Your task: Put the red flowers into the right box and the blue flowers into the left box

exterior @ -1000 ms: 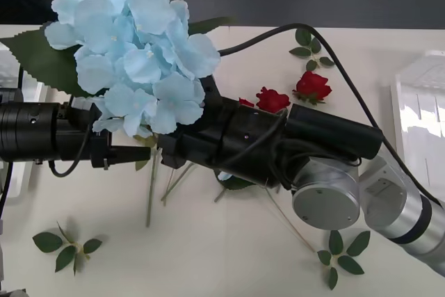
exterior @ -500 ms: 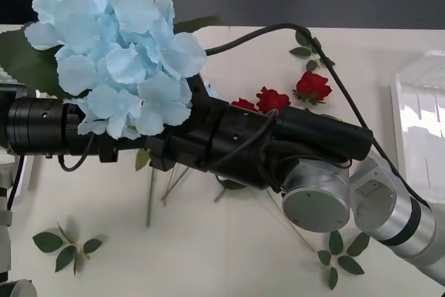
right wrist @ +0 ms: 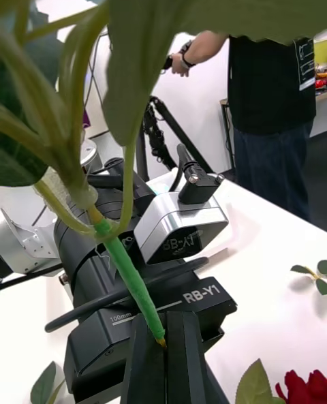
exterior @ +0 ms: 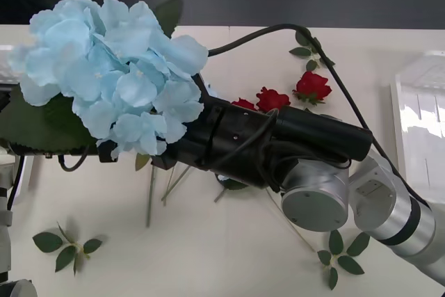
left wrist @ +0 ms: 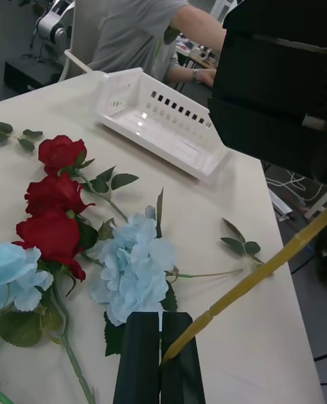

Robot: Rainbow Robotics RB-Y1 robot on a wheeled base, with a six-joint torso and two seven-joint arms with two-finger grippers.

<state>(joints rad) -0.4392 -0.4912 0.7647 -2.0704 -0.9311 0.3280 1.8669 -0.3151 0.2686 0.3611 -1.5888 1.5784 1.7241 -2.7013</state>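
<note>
**Handover over the tabletop: one stem, two closed grippers**

Above the tabletop (exterior: 229, 255), left of the three red flowers (exterior: 272, 98), a big blue flower (exterior: 111, 74) rides high in the front view, its head covering the left arm. Right wrist view: the right gripper (right wrist: 167, 339) is closed partway along the green stem (right wrist: 129, 274), leaves looming over the lens. Left wrist view: the left gripper (left wrist: 161, 339) is closed too, with a yellowish stem (left wrist: 245, 285) running off from between its black fingers, though whether it truly bites that stem is hard to say.

Trouble spots? That right grip sits partway along the stem, and the head is heavy and wide; I'd judge it could swing or slip out if the arm turns quickly. If both grippers do clamp the same stem and pull apart, it may bend or tear free. Down below, another blue flower (left wrist: 133, 268) lies touching the red flowers, well short of the right box (left wrist: 160, 121).

Compared with a second ago, the held bloom has drifted left and tilted, now hiding the left arm, and the right arm has barely moved.
</note>
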